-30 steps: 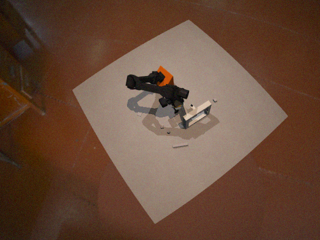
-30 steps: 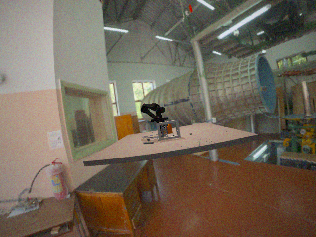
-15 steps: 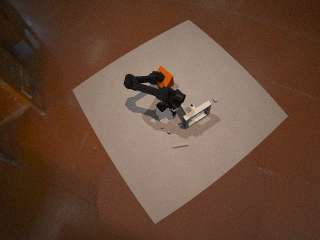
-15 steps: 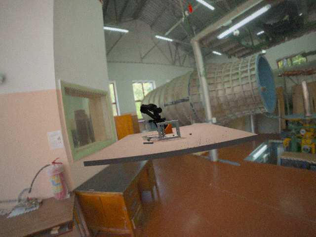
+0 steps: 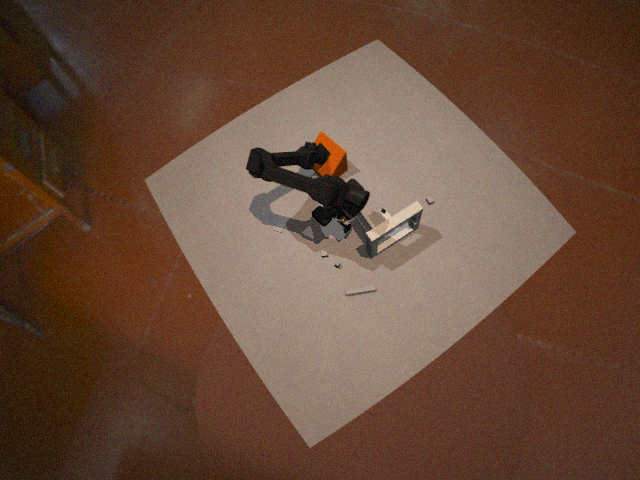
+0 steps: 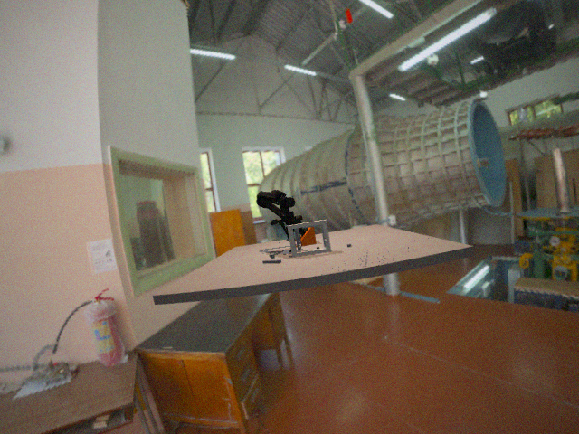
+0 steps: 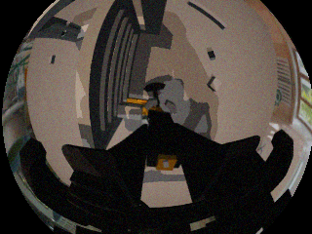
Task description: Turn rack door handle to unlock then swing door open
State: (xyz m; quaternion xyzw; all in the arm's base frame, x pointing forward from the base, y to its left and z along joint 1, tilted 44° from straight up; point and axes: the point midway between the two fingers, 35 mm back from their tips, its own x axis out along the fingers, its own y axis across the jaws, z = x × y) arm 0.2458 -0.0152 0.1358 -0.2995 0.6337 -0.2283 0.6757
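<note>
The rack frame (image 5: 398,221) (image 6: 327,238) stands upright on the table (image 5: 289,335) (image 6: 224,280). Its slatted grey door (image 5: 361,225) (image 7: 98,68) is swung far out from the frame's near-left end, towards the arm; the exact angle is hard to read. My gripper (image 5: 345,226) (image 7: 160,128) is shut on the handle (image 7: 155,88) at the door's outer side. Orange parts of the handle assembly show beside the fingertips in the wrist view. The fingers hide much of the handle, and how far it is turned cannot be told clearly.
An orange block (image 5: 333,153) (image 6: 308,236) stands by the arm's base. A light flat bar (image 5: 360,291) (image 6: 271,261) (image 7: 207,15) lies beyond the door. Small blocks lie near the door (image 5: 360,219), and another small block (image 5: 430,200) (image 6: 348,245) lies past the frame's far end.
</note>
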